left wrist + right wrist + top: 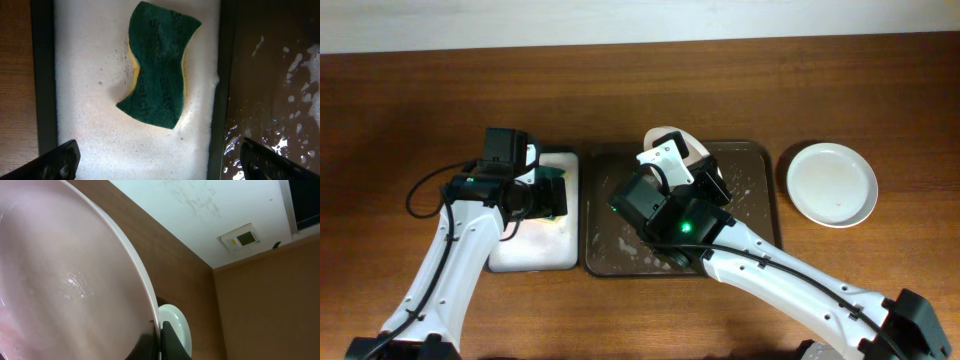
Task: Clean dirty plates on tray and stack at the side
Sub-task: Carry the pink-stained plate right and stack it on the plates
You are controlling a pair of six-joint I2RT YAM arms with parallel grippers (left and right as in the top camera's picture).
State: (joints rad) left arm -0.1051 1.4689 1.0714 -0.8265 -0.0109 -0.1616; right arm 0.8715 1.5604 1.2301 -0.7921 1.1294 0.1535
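Observation:
My right gripper is shut on the rim of a pale plate and holds it tilted on edge above the dark brown tray. The plate's face looks wet with a faint pinkish tint. A second pale plate lies flat on the table to the right of the tray. A third plate is not in view. My left gripper is open and empty above a green sponge lying in foam.
The sponge lies in a smaller dark-rimmed tray filled with white foam, left of the brown tray. The brown tray's floor is wet with foam flecks. A black cable loops left of the left arm.

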